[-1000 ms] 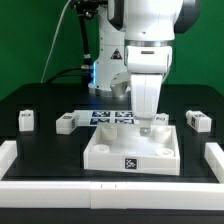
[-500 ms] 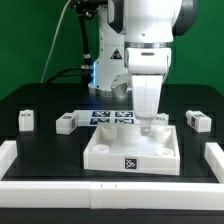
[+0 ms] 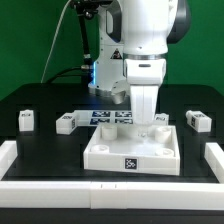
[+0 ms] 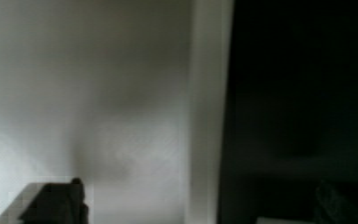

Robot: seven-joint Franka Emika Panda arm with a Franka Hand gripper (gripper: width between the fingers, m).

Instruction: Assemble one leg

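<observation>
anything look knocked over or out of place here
Nothing stands out. The tray sits flat and square on the table, the loose legs lie apart from it at either side, and the gripper is down at the middle of its far side. The wrist view is too blurred to add anything.

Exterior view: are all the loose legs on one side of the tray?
No: two legs lie at the exterior view's left of the tray, and two legs lie toward its right.
</observation>
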